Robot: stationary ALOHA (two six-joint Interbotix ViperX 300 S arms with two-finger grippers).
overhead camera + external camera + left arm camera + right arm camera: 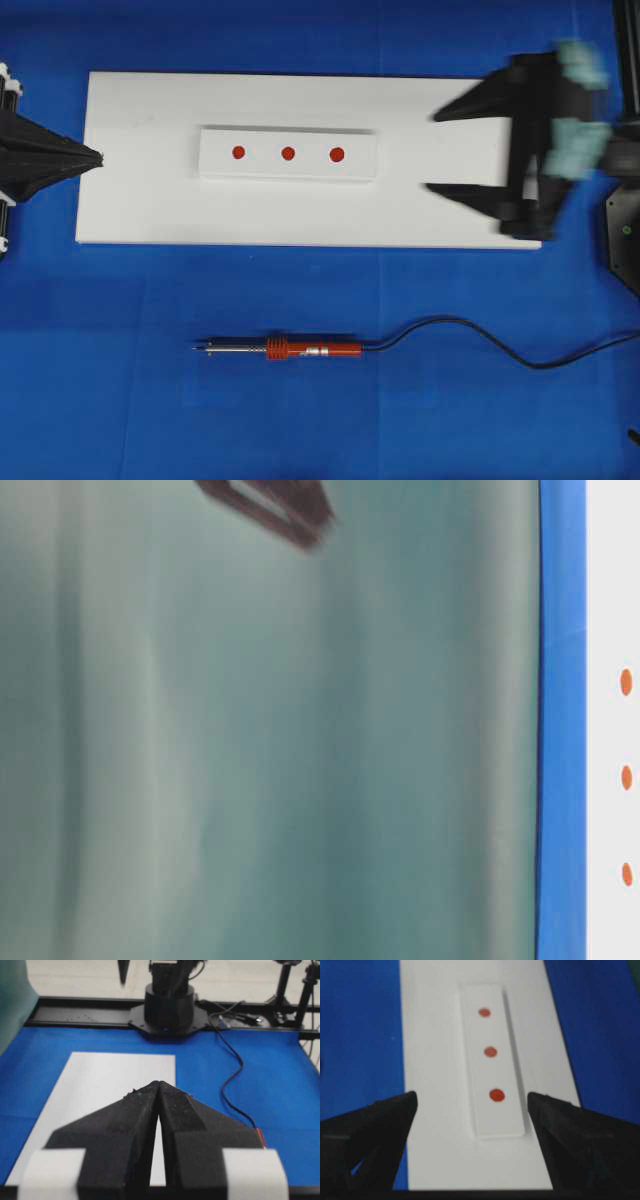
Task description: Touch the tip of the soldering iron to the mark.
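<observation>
The soldering iron [312, 349] lies flat on the blue cloth in front of the white board, red-orange handle in the middle, its tip [197, 348] pointing left and its black cord [470, 335] trailing right. Three red marks [288, 153] sit in a row on a small white block [288, 154]; they also show in the right wrist view as marks [490, 1051]. My right gripper [432, 150] hangs open over the board's right end, facing the block, nothing between its fingers [560, 1110]. My left gripper [98, 158] is shut and empty at the board's left edge; its closed fingertips [159, 1083] meet.
A large white board [150, 200] lies on the blue cloth and carries the block. The right arm's base [169, 1005] stands at the far end in the left wrist view. A blurred green surface fills most of the table-level view.
</observation>
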